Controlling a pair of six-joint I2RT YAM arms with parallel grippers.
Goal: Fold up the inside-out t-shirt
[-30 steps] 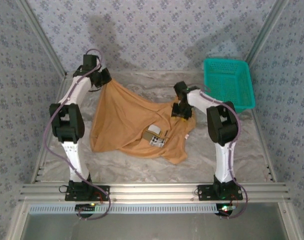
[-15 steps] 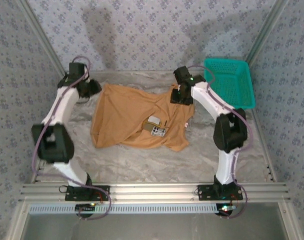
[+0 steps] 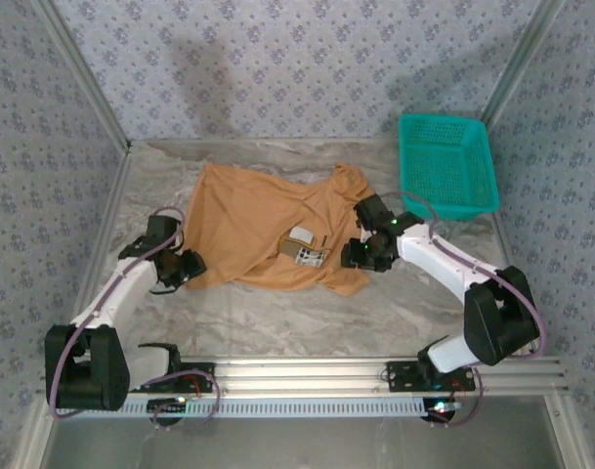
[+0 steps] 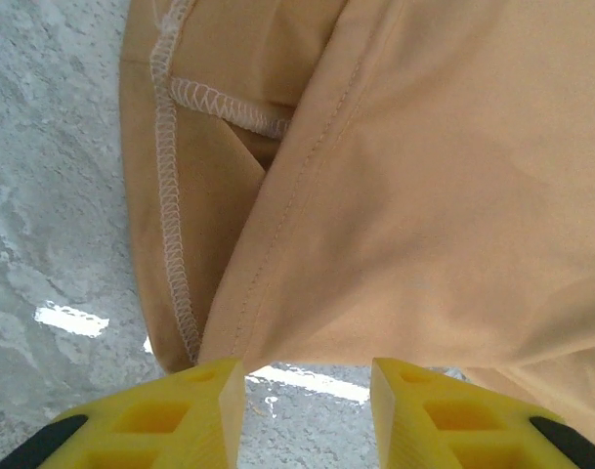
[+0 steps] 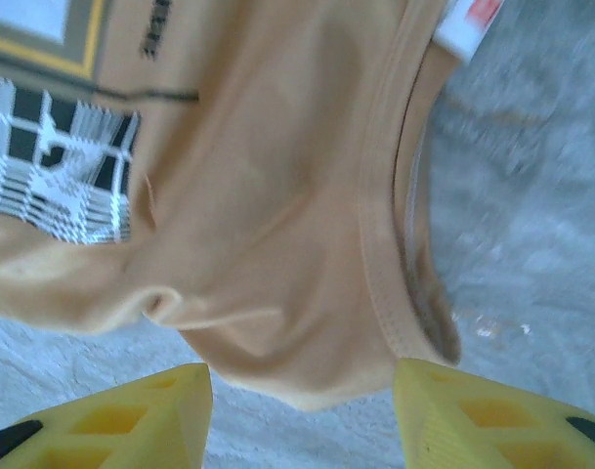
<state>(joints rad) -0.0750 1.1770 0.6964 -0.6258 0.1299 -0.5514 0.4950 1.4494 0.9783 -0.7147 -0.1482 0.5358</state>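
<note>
In the top view the left arm [image 3: 116, 293] reaches in from the lower left of the frame. Its jaws sit at the lower-left corner of the tan-orange, short-sleeved cloth t-shirt [image 3: 253, 220], which lies spread nearly flat on the pale, crinkled surface [image 3: 277, 318] at mid-frame. The shirt's long axis runs across the picture, with the hem end at the left and the neck end at the right, slightly lower.

In the left wrist view the overlocked hem corner [image 4: 185, 332] hangs just above the yellow fingertips [image 4: 204, 401]. The jaws stand partly apart with bare surface between them, gripping nothing.

Right of the shirt's middle sits a grey printed patch [image 3: 310, 256]. The right arm [image 3: 444, 264] comes in from the lower right, its jaws at the shirt's right edge.

In the right wrist view the ribbed neckband [image 5: 385, 274] curves just ahead of the yellow fingertips [image 5: 444, 410], with a small white label [image 5: 468, 24] at the upper right. These jaws are moderately wide and empty.

Each arm is nearest its own end of the shirt. The coming grasp probably depends on the cloth edge lying straight ahead of each open pair.
</note>
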